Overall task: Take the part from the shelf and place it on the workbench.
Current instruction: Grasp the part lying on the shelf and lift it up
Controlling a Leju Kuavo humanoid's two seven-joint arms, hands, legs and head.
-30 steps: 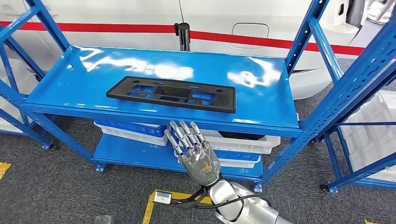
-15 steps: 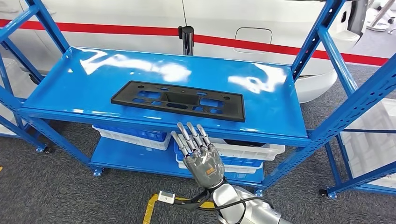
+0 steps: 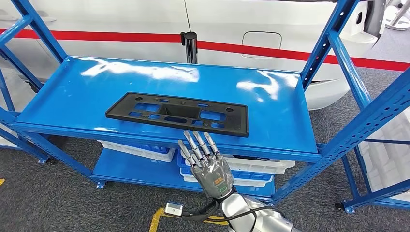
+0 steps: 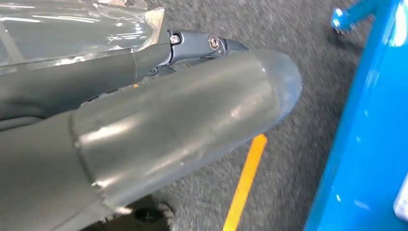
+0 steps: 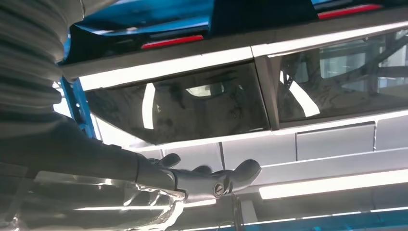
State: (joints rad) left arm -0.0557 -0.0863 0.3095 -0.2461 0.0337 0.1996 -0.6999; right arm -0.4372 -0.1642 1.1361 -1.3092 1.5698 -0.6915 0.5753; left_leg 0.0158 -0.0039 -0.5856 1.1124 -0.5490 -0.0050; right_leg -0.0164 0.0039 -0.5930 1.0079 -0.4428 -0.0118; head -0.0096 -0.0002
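Black part (image 3: 178,114) is lying flat near the front edge of the blue shelf (image 3: 72,92). Right hand (image 3: 209,163) is hovering just before that edge, fingers spread, gripping nothing. Left hand (image 4: 159,125): grasp unclear, over grey floor (image 4: 293,144).

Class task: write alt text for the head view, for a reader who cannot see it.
A flat black part lies on a blue shelf; the robot's right hand is raised just before its front edge, fingers apart, holding nothing. White bins sit on the level below.

White crates (image 3: 251,164) on the lower tier, black post (image 3: 191,46) (behind), yellow floor tape (image 4: 244,183)
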